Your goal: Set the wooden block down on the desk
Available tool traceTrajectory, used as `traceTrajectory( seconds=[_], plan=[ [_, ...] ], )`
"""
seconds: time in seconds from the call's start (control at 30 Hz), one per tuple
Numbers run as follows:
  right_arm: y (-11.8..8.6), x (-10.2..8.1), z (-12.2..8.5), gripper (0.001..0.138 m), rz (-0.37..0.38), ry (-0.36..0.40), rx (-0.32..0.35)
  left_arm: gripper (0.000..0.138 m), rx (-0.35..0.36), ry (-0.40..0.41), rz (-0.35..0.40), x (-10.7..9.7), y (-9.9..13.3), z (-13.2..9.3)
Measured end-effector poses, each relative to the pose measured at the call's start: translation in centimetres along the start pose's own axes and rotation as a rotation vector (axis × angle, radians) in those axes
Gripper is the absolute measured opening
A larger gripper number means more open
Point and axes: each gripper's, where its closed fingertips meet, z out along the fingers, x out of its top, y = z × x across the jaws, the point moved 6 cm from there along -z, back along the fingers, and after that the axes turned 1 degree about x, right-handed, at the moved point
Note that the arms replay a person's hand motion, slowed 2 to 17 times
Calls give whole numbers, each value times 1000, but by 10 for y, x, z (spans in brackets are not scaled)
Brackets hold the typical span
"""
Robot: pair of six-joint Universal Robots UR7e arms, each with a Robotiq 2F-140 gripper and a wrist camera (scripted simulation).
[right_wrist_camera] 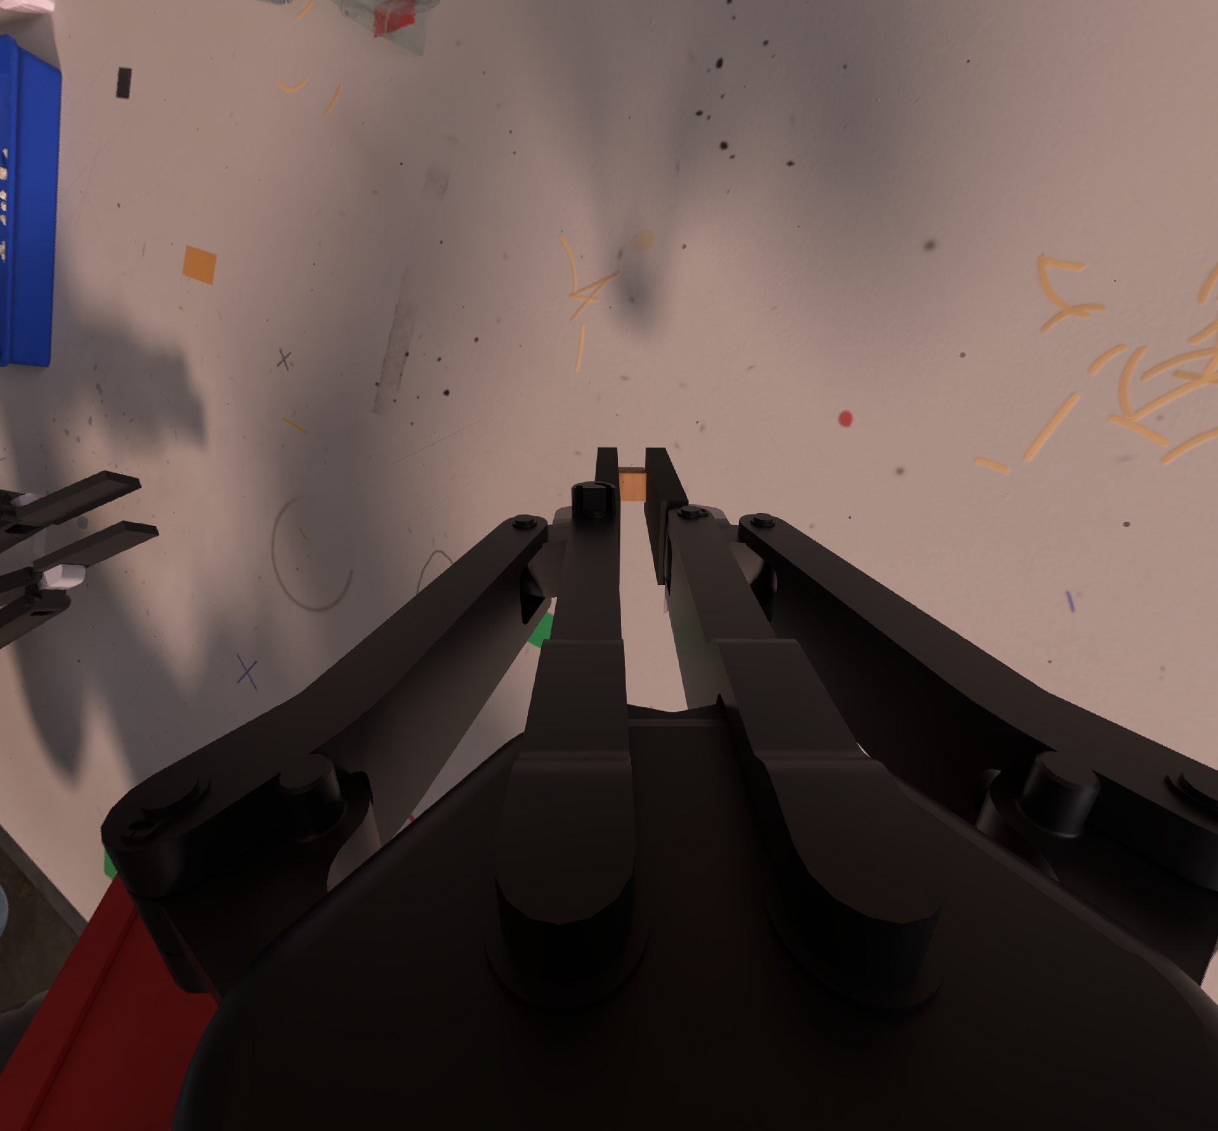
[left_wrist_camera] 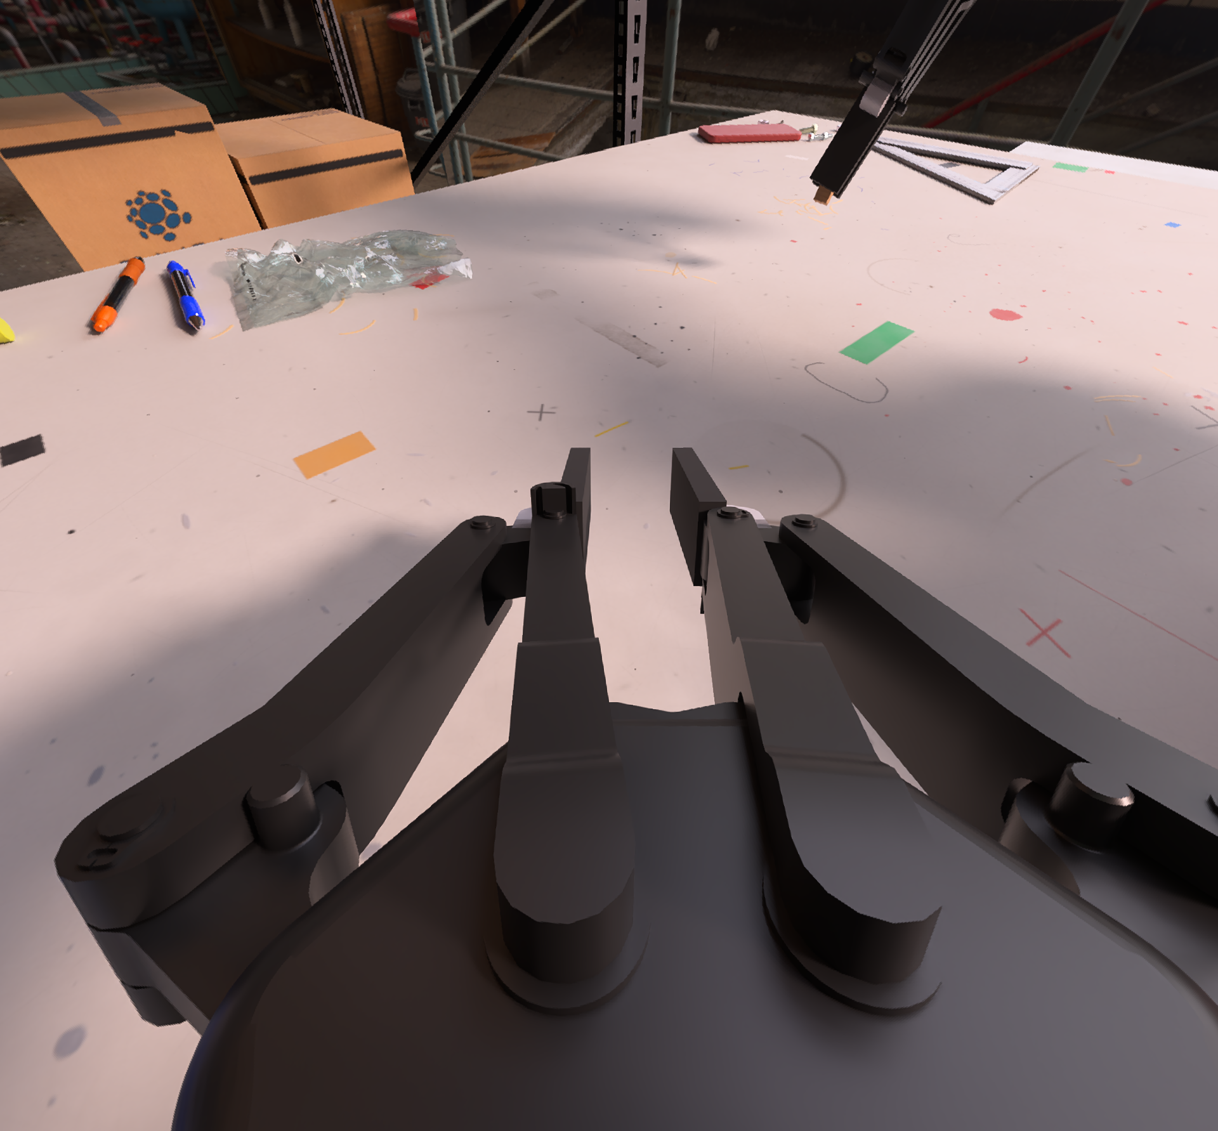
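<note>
- Your right gripper pinches the wooden block between its fingertips, above the desk; the block's shadow lies apart from it, so judge it not yet landed.
- Your left gripper holds nothing, fingers parted, low and well aside, likely keeping clear.
- The crumpled plastic bag and pens lie far off.

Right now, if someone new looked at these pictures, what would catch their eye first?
Probably the right end effector, shut on a small wooden block above the speckled desk. Next, the crumpled clear bag by the orange pen and blue pen at the desk's far left edge.
</note>
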Motion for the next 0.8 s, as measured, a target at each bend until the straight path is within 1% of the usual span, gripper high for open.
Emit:
traceTrajectory(
  seconds=[0.43,0.8],
  plan=[
    [-2,1,6,11,3,-5,4,33,6,6,-2,0,-1,0],
    [-3,0,16,11,0,-26,-10,33,4,9,-6,0,-1,-1]
  ],
)
